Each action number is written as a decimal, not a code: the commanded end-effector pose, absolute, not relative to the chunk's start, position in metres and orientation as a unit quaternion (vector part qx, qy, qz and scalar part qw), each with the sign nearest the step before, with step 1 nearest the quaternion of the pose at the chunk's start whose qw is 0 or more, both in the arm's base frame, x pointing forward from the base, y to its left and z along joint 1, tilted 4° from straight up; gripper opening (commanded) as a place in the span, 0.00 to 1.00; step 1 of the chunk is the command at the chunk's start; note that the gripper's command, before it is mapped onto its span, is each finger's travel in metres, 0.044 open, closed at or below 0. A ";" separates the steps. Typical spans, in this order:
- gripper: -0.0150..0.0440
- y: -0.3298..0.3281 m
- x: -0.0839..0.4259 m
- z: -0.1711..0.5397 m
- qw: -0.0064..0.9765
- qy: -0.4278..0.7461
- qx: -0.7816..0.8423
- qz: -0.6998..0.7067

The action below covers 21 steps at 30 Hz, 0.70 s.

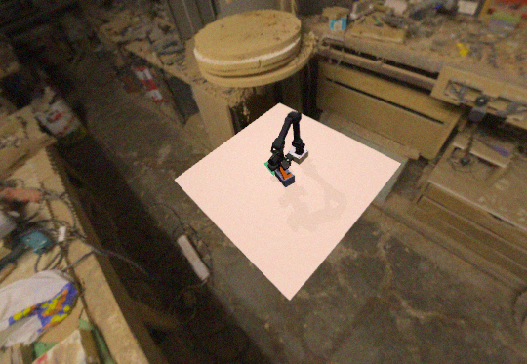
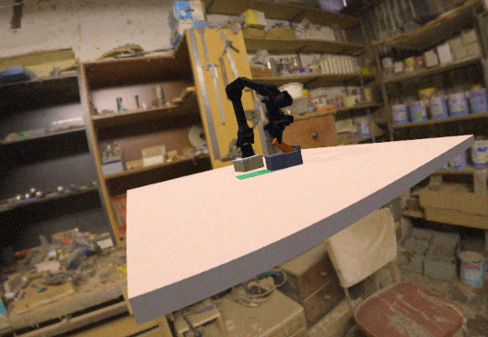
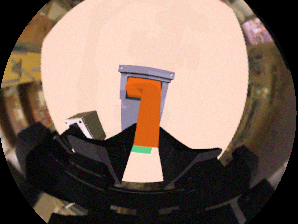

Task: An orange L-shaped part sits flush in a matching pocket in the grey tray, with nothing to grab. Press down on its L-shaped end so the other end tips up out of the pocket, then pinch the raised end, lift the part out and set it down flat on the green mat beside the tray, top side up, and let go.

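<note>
The orange L-shaped part (image 1: pixel 284 174) (image 2: pixel 283 145) (image 3: pixel 149 112) is tilted, its straight end raised above the tray and its L-shaped end low at the tray's far end in the wrist view. My gripper (image 2: pixel 276 139) (image 3: pixel 147 127) is shut on the raised straight end, with a black finger on each side. The grey tray (image 1: pixel 288 183) (image 2: pixel 284 161) (image 3: pixel 128 116) is under the part, its pocket partly hidden by it. The green mat (image 1: pixel 267 165) (image 2: pixel 253 174) (image 3: pixel 141 150) lies flat beside the tray, partly hidden by the arm in the top view.
A brown-grey block with a white top (image 1: pixel 302 157) (image 2: pixel 248 164) (image 3: pixel 93 124) stands by the arm's base, close to the tray and the mat. The pale table top (image 1: pixel 293 261) (image 2: pixel 203 223) (image 3: pixel 150 30) bears them all.
</note>
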State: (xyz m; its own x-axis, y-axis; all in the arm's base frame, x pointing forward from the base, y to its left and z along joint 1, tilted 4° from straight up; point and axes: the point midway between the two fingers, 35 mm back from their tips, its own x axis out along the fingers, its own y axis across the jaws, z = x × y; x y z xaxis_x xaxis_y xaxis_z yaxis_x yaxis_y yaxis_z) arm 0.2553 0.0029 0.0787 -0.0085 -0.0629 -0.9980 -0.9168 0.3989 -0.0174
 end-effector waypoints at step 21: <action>0.25 0.006 0.257 0.120 0.582 0.601 -0.406 0.368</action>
State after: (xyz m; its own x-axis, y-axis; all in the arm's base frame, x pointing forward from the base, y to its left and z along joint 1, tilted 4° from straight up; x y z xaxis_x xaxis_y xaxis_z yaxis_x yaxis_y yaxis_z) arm 0.2550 0.0050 0.1129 -0.0087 -0.0630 -0.9980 -0.9173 0.3979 -0.0171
